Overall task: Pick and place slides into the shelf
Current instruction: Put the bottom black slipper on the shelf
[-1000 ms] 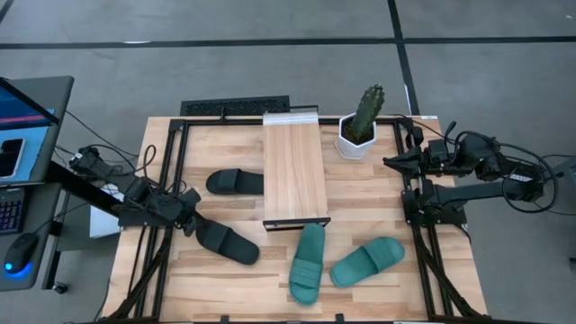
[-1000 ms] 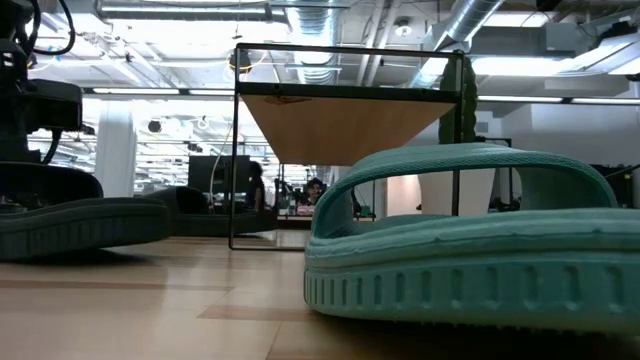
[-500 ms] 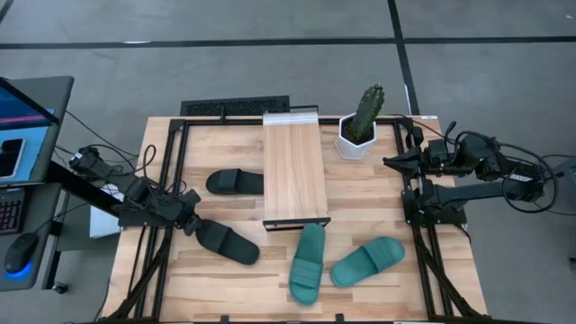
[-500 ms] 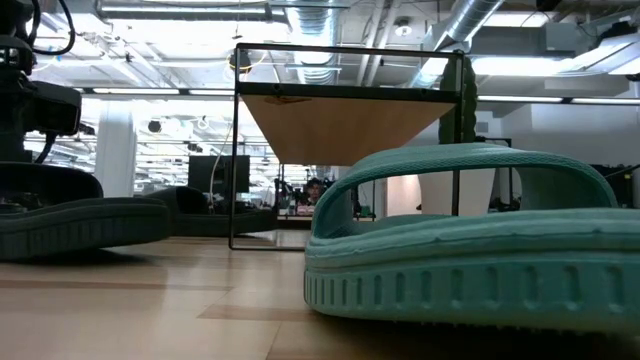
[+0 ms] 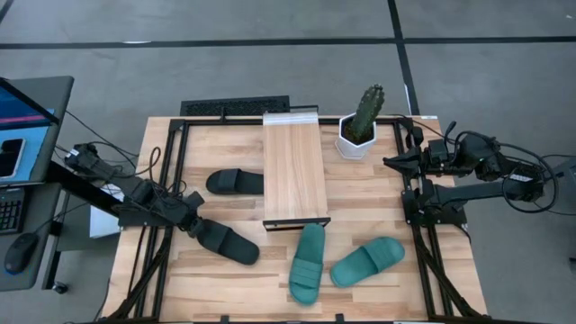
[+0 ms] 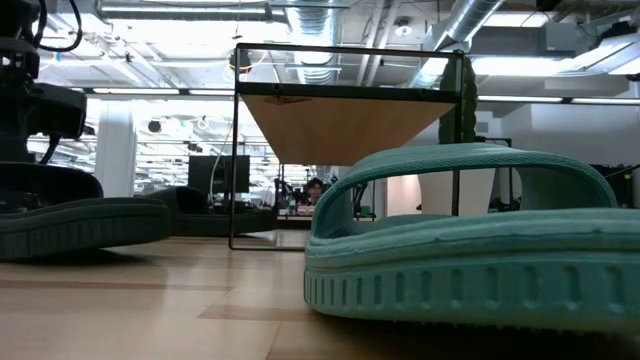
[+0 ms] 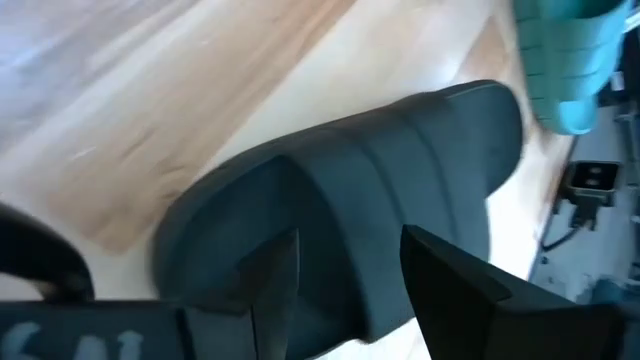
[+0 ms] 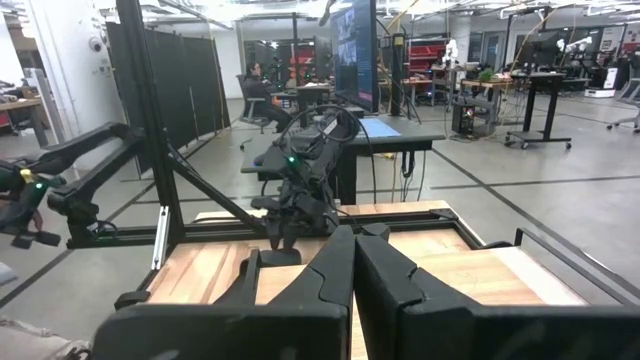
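Two black slides lie on the table left of the shelf (image 5: 294, 169), one farther off (image 5: 234, 182) and one nearer (image 5: 227, 241). Two teal slides (image 5: 308, 261) (image 5: 367, 261) rest sole-down in front of the shelf; one fills the low view (image 6: 470, 245). My left gripper (image 5: 194, 225) is open at the nearer black slide's left end (image 7: 330, 200), with one finger on either side of it. My right gripper (image 5: 389, 162) is shut and hangs by the table's right edge, away from everything. My left gripper comes slanting down from the table's left, along the nearer black slide. Its open fingers (image 7: 275, 285) stand astride the slide's left end (image 7: 350, 290). The slide lies flat on the table. I cannot tell whether the fingers touch it.
A potted cactus (image 5: 360, 121) stands right of the shelf's far end. Black frame rails (image 5: 171, 180) run along the table's left and right sides. A desk with a monitor (image 5: 22, 108) stands beyond the table's left edge. Bare wood shows right of the shelf.
My left gripper has crept a little toward the table's right and near edge, closer over the nearer black slide's end. The slides and the right arm have kept still.
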